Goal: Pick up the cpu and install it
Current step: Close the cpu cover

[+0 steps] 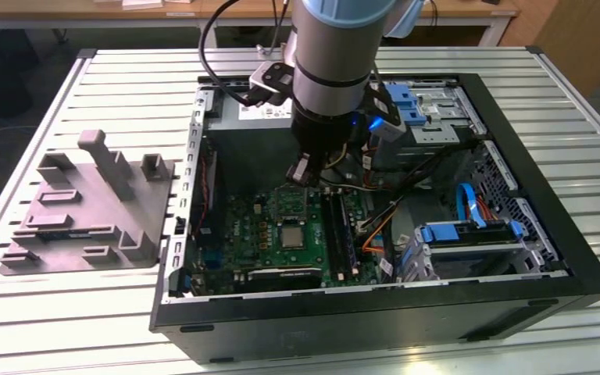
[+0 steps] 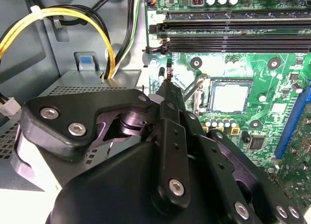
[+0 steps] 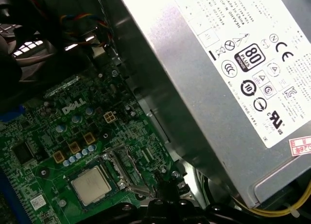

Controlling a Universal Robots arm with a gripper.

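**CPU seated in the socket, end effector just beside it**

The cpu (image 1: 294, 235) lies flat in its socket (image 1: 293, 222) near the middle of the green motherboard (image 1: 246, 234), its pale metal top facing up; it shows in both wrist views (image 2: 231, 97) (image 3: 90, 184). In the second wrist view the socket's metal frame looks swung open, with a thin retention lever (image 2: 193, 88) raised at the chip's 9 o'clock side. Nothing is gripped: the end effector (image 2: 168, 77) has its slim tips pressed together, pinching nothing, hanging just beside that lever and clear of the chip.

Outward from the socket, black memory slots (image 2: 233, 32) run along the board at 12 o'clock in the second wrist view, and yellow and black cables (image 2: 104, 34) arc over the grey power supply (image 3: 218, 78). In the exterior view the arm (image 1: 331, 70) reaches down into the open computer case (image 1: 581, 273); the grey-purple fixture (image 1: 87, 211) stands on the slatted surface (image 1: 29, 117) at the case's 9 o'clock.

By my judgement the placing is done and the locking step is in hand. That calls for a fine, light contact on the lever without nudging the chip.
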